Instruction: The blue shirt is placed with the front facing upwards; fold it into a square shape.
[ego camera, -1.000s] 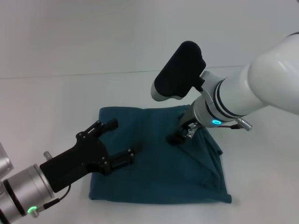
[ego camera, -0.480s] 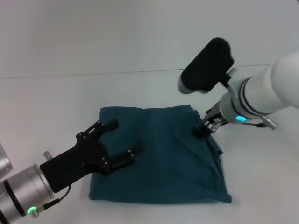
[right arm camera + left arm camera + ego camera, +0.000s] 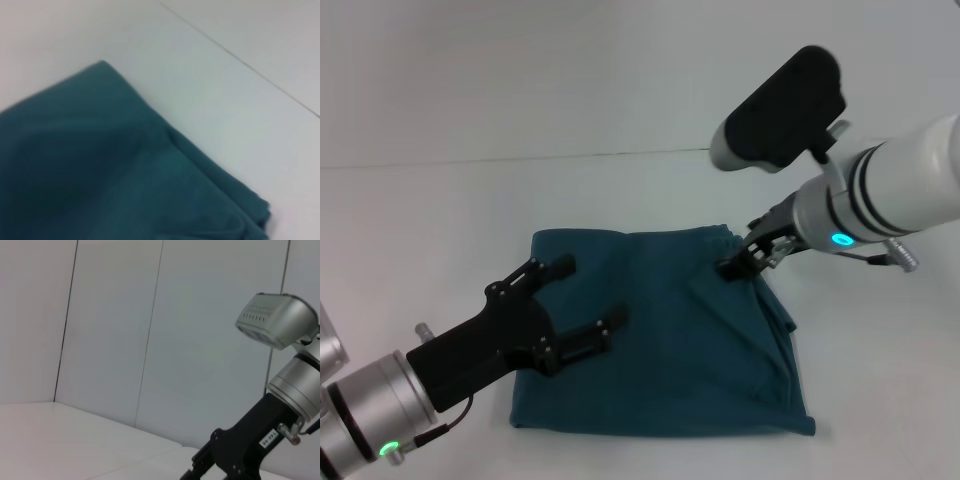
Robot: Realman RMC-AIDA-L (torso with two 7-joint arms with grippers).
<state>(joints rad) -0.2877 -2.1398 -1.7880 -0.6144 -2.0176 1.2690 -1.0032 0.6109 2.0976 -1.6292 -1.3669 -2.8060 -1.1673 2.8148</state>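
We cannot see the blue shirt's lettering, collar or sleeves in its folded state, its near-left part lies hidden under the left gripper, and the right gripper's finger gap is unclear.

We held our black left claw low at the lower left, its two fingers spread wide apart and pointing up and right. Our white right arm reached in from the right, its dark claw angled downward.
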